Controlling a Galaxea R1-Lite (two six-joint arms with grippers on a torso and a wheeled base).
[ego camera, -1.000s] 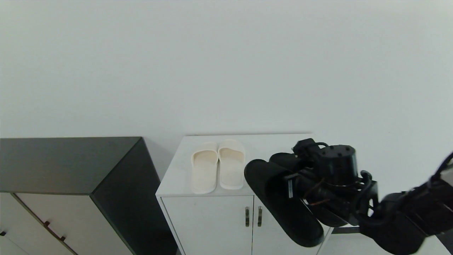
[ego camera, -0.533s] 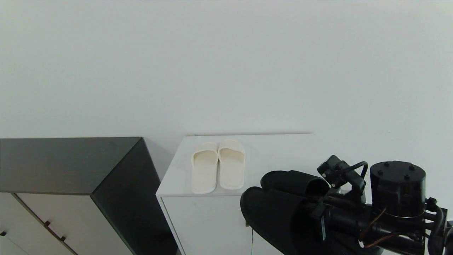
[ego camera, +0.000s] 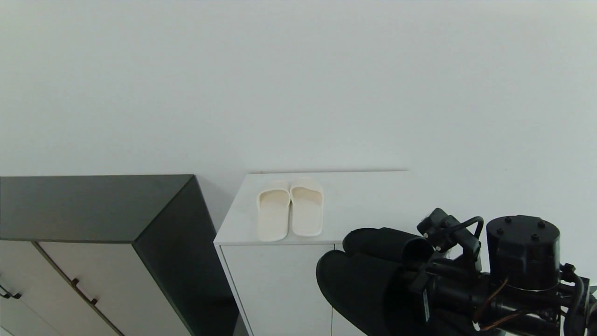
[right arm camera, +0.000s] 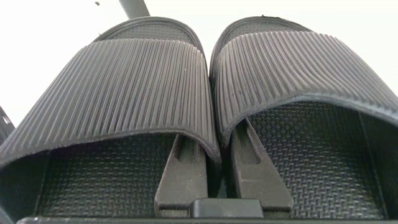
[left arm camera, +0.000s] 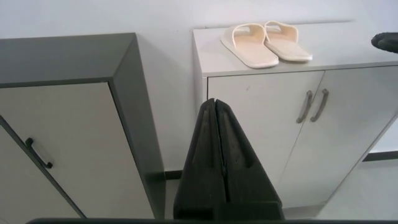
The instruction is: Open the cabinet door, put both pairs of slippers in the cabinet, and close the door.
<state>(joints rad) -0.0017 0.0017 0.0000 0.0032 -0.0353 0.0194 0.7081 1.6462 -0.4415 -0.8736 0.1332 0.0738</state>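
A cream pair of slippers lies side by side on top of the white cabinet, also seen as cream slippers in the left wrist view. Both cabinet doors are closed, their two handles meeting at the middle. My right gripper is shut on the black pair of slippers, one finger inside each, pinching their adjoining sides. In the head view the black slippers hang in front of the cabinet's right door. My left gripper is shut and holds nothing, low in front of the cabinets.
A dark grey cabinet with pale drawer fronts stands directly left of the white one. A plain white wall runs behind both. The right part of the white cabinet's top is bare.
My right arm carried the black slippers back from the cabinet, at about the same height. Since half a second ago the camera has shifted slightly; the arm holds about the same place.
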